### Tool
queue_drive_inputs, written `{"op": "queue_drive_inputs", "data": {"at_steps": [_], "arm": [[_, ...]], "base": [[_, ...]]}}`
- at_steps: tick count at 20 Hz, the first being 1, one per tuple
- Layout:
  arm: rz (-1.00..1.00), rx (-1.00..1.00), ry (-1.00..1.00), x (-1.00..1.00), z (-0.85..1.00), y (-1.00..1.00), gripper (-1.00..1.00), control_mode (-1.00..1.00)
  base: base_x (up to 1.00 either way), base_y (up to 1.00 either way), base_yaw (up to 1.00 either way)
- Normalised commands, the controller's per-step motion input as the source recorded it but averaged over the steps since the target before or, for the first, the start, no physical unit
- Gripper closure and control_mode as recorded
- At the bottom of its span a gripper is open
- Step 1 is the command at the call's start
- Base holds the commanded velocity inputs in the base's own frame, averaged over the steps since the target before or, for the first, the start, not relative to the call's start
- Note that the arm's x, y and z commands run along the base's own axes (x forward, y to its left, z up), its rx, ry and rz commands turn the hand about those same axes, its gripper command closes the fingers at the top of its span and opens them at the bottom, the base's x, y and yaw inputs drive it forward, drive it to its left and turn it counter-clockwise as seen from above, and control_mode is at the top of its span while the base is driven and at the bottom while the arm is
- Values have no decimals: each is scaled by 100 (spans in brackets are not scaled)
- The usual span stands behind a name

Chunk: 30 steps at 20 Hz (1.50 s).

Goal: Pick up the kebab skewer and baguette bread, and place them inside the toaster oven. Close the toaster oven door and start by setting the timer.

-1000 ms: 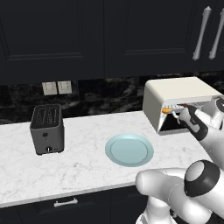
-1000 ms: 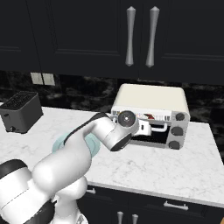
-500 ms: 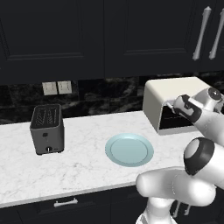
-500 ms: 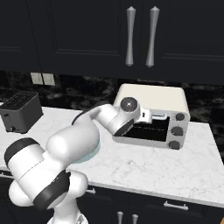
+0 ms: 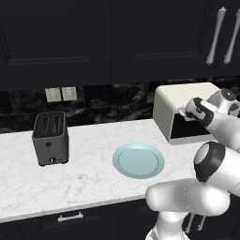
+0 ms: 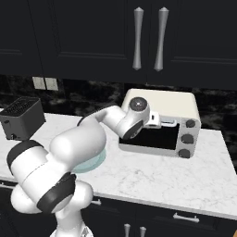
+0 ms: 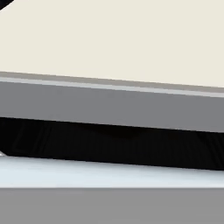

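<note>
- My fingers [image 6: 163, 121] are standing spread, pinching nothing, at the oven door's [image 6: 155, 137] top edge.
- The oven [image 5: 180, 105] is sitting on the bench [image 5: 89, 176].
- The door is feeling stiff and hinged, I judge; I am pushing it shut.

We take this for a home kitchen, though a rendered one: a white marble counter [image 5: 93, 178] runs under dark upper cabinets [image 5: 93, 37] with long silver handles [image 6: 139, 37], backed by a black veined stone wall carrying pale outlets [image 5: 61, 93]. On the counter stand a small black two-slot toaster [image 5: 50, 138], a pale blue plate [image 5: 138, 160] and a cream toaster oven [image 6: 162, 122]. Below the counter edge we see what seem to be drawer pulls [image 5: 70, 217], too small to be sure.
</note>
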Motion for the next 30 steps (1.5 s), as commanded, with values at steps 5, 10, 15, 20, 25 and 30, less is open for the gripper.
{"op": "queue_drive_inputs", "data": {"at_steps": [5, 10, 15, 20, 25, 30], "arm": [[0, 0, 4, -6, 0, 1, -100, -100], [0, 0, 0, -33, 3, 0, -100, -100], [0, 0, 1, -63, 26, -10, -100, -100], [10, 0, -1, -85, 21, -50, -100, -100], [28, -4, -9, -73, 15, -73, -100, -100], [30, -12, -21, -38, 13, -42, -100, -100]], "base": [[0, 0, 0], [0, 0, 0], [0, 0, 0], [0, 0, 0], [0, 0, 0], [0, 0, 0]]}}
